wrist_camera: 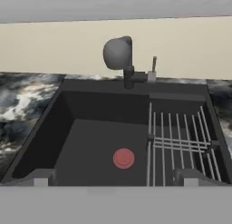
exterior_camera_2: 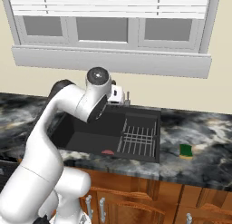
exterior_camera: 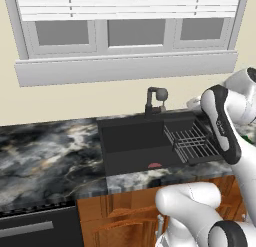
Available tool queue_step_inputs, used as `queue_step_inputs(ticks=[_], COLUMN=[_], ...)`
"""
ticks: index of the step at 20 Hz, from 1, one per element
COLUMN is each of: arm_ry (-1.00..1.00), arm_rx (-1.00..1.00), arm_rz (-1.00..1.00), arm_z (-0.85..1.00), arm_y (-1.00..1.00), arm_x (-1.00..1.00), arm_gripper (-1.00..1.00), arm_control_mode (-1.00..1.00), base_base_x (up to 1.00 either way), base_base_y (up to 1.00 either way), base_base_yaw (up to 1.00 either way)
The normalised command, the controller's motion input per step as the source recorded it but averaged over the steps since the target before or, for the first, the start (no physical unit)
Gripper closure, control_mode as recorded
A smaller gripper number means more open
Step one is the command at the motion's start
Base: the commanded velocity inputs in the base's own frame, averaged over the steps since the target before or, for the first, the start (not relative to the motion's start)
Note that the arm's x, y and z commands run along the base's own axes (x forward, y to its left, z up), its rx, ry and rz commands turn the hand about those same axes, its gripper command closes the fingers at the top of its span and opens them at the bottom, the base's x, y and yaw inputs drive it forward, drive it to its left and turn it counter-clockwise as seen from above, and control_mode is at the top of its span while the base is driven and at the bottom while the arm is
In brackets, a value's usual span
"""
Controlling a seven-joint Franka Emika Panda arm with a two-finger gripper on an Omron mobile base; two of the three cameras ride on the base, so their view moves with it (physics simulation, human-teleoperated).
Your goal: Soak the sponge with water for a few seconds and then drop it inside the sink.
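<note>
The sponge, a small yellow block with a green top, lies flat on the marble counter to the right of the sink. The sink is a dark basin with a red drain spot on its floor. My gripper hangs open above the basin's front edge, facing the dark faucet, with nothing between its fingers. In the right base view the gripper is over the sink's back edge, well left of the sponge. The water is out of view.
A light grey wire dish rack fills the right part of the basin. The faucet stands at the sink's back rim under a window sill. Marble counter spreads on both sides.
</note>
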Motion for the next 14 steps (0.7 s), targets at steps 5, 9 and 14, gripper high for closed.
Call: queue_step_inputs(ticks=[5, 9, 14], arm_ry=[-0.13, -0.12, -0.12], arm_rx=[0.09, 0.1, 0.08], arm_rz=[0.1, 0.1, 0.09], arm_z=[0.0, 0.0, 0.0], arm_y=[-0.02, -0.04, -0.02], arm_x=[0.0, 0.0, 0.0], arm_gripper=[-1.0, -1.0, -1.0], arm_control_mode=[-1.0, -1.0, -1.0], base_base_x=[0.0, 0.0, 0.0], base_base_y=[0.0, 0.0, 0.0], base_base_yaw=[0.0, 0.0, 0.0])
